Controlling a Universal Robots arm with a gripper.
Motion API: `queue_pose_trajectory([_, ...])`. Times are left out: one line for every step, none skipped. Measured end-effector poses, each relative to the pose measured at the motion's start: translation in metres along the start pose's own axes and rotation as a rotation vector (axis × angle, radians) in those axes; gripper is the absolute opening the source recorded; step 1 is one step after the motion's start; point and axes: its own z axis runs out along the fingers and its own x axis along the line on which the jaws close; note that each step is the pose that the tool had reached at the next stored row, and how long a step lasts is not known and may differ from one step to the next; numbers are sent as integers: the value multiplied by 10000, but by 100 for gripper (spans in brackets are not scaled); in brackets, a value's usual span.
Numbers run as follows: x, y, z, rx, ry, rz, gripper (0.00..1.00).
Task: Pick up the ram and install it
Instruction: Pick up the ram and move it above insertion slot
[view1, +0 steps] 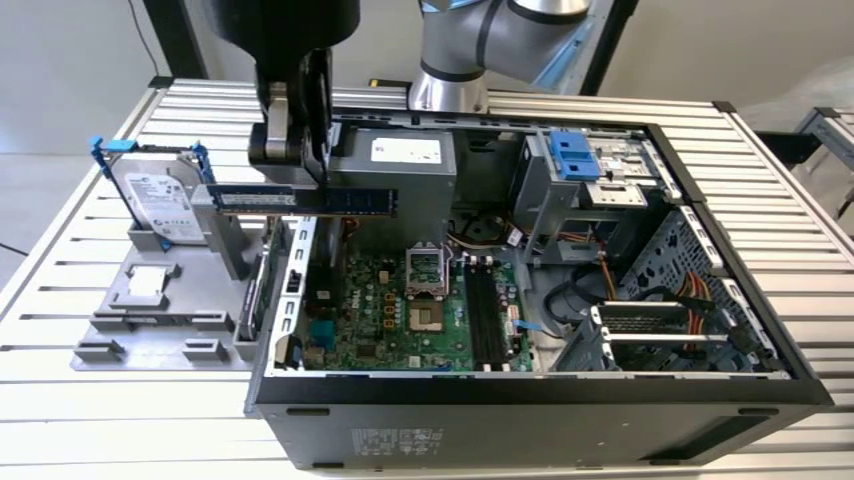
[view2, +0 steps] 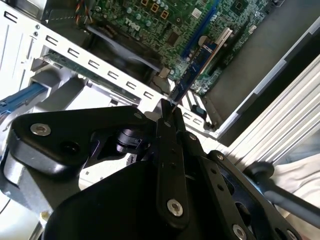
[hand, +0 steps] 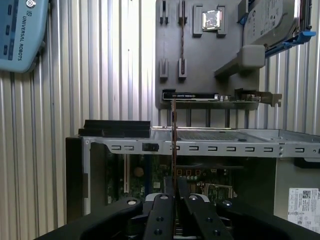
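Along the worktop's near edge in the exterior view: an open computer case (view1: 534, 420) lies on its side on the slatted metal worktop (view1: 80, 440), its dark wall facing the camera.
Inside the case: a green motherboard (view1: 387, 310) lies flat, with long black memory slots (view1: 487, 322) running near to far beside the processor socket (view1: 424, 285).
Toward the worktop's edge at the exterior view's left: a grey tray (view1: 140, 335) sits just beside the case, with a small square chip (view1: 150, 285) lying on it.
Hard drive (view1: 160, 200): it stands upright at the tray's far end, with blue handles on both sides.
Ram (view1: 360, 201): it is lifted clear of the tray and held level. It hangs over the case wall next to the tray, with one end above the tray and the other above the motherboard. The first wrist view shows it edge-on as a thin line (hand: 173, 130).
Tool (view1: 318, 185): its black fingers (hand: 162, 210) are pinched narrowly on the ram's flat faces near its middle, seen in both wrist views (view2: 167, 112).
Far edge of the worktop: the arm's base (view1: 454, 85) stands behind the case.
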Motion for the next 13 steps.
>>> queue_pose_trajectory([0,-7,0,0,-1,0,0])
queue_pose_trajectory([0,-13,0,0,0,0,0])
queue_pose_trajectory([0,-20,0,0,0,0,0])
queue_pose_trajectory([0,-28,0,0,1,-1,0])
queue_pose_trajectory([0,-34,0,0,0,0,0])
queue_pose_trajectory([0,-41,0,0,-1,0,0])
queue_pose_trajectory([-1,-48,0,0,0,0,0])
queue_pose_trajectory([-1,-55,0,0,-1,0,0])
queue_pose_trajectory([-1,-62,0,0,0,0,0])
queue_pose_trajectory([-1,-68,0,0,-1,0,0])
queue_pose_trajectory([-1,-75,-1,0,0,0,0])
queue_pose_trajectory([-1,-82,-1,0,0,0,0])
queue_pose_trajectory([-1,-88,-1,0,0,0,0])
